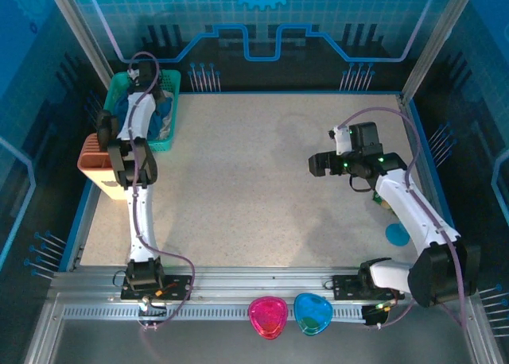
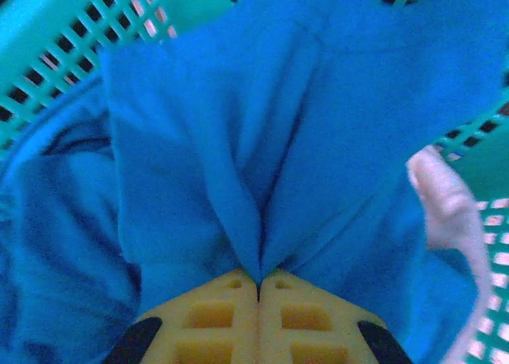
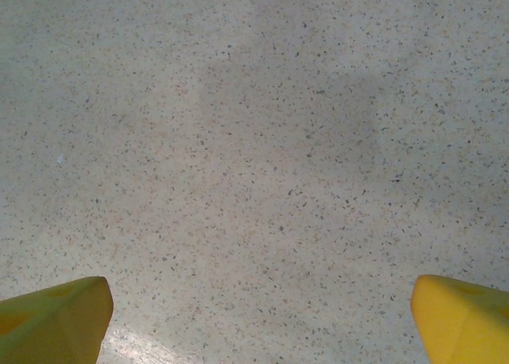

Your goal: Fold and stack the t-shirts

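- Right gripper (image 1: 318,164), middle right of the frame, hung spread wide above the table (image 1: 254,197).
- Left gripper (image 2: 258,288), upper left, pinched shut on a teal t-shirt (image 2: 262,141) bunched inside the green basket (image 1: 173,102).
- Nothing looked folded or stacked; the job had barely begun.

left gripper (image 2: 258,287): yellow, bottom-middle of frame, jaws pressed together w/ a pinch of fabric caught at the tips
t-shirt (image 2: 238,141): plain blue, bunched up, folds fan up & out from the pinch pt
basket (image 2: 48,62): teal plastic, slotted walls at top left + right edge, shirt sits inside
white cloth (image 2: 445,205): pale lump on the right, btwn shirt & basket wall, kinda blurry
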{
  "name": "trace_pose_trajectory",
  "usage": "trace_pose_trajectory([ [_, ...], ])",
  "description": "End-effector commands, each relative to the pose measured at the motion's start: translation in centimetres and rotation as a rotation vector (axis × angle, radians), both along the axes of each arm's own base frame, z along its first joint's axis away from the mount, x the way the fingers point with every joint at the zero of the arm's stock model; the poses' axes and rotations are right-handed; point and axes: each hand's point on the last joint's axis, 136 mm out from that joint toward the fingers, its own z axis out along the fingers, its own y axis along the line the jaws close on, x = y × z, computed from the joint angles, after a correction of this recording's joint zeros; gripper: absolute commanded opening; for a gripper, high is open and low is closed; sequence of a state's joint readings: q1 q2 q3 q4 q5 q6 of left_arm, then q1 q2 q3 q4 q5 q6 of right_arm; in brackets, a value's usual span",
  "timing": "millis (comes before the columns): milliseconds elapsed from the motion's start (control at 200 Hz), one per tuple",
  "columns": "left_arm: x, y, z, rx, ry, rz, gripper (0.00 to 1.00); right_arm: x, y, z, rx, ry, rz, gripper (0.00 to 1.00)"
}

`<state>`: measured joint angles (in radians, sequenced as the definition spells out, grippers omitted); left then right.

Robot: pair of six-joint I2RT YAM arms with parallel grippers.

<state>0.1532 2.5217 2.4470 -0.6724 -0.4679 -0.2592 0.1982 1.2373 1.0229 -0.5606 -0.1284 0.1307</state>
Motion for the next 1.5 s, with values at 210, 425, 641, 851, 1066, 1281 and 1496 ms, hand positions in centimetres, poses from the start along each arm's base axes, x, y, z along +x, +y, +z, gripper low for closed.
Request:
trace_pose_trajectory([
  [210,-4.5,-4.3,18.1,0.004,-0.271,-0.104,0.00,-1.7,0.8,4.6,0.072,-0.133,0.039,0.98],
  [425,-8.1,-9.8,24.4,-0.064,-0.342,-0.244,0.00,-2.7,0.5,6.4,0.102,-0.205,0.032,0.99],
  [641,-13.1,-16.9,27.5,-0.152,-0.301,-0.386,0.00,-3.4,0.6,7.1,0.127,-0.218,0.028,0.99],
  [851,-18.0,-27.7,23.0,-0.361,-0.169,-0.516,0.00,-3.7,0.7,8.1,0.152,-0.206,0.018,0.99],
  [1066,-20.6,-40.0,13.9,-0.547,-0.061,-0.654,0.00,-4.5,0.8,7.6,0.186,-0.181,0.010,1.00],
  [1281,-21.8,-51.1,4.2,-0.597,0.130,-0.792,0.00,-4.5,0.4,6.6,0.174,-0.141,-0.022,1.00],
  [1496,-23.5,-58.4,-1.9,-0.656,0.246,-0.896,0.00,-4.3,-0.2,5.3,0.163,-0.068,-0.080,1.00],
])
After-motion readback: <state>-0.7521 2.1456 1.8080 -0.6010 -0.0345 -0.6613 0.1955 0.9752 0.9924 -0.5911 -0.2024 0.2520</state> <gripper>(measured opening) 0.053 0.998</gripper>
